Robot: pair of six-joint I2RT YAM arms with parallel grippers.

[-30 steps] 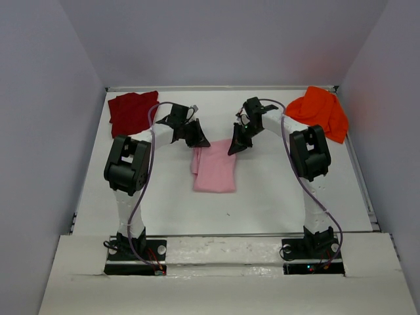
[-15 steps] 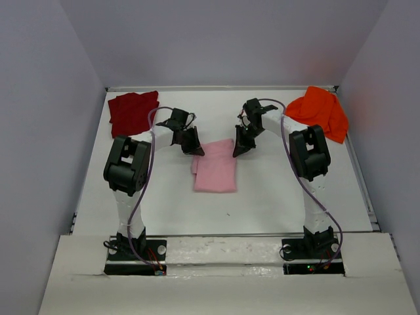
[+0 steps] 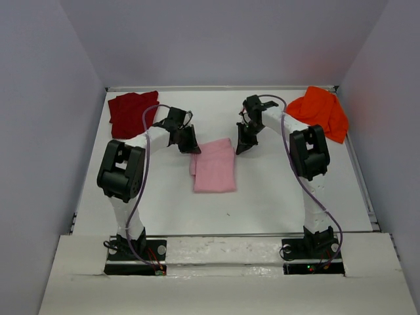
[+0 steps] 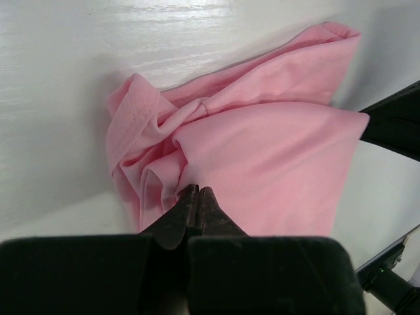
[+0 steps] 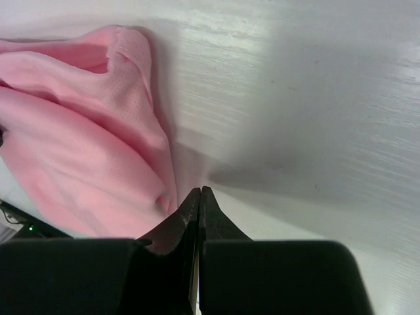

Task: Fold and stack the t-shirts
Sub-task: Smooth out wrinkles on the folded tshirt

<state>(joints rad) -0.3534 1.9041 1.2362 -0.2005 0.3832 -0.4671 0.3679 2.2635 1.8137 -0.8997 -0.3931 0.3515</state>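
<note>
Left claw (image 4: 198, 193) and right claw (image 5: 199, 191) are seen shut in the wrist views, at the far edge of the pink shirt (image 3: 214, 167). Only overhead are the red shirt (image 3: 131, 111) and orange shirt (image 3: 319, 111) shown, in the far corners of the counter (image 3: 275, 193).

The left arm (image 3: 123, 211) and right arm (image 3: 315, 209) are white links with bulky black joints. A thin purple cable (image 3: 149, 128) loops along each. Both stand on black base plates (image 3: 134, 252). The left gripper (image 4: 197, 191) and right gripper (image 5: 199, 191) are black with tapered fingers.
</note>
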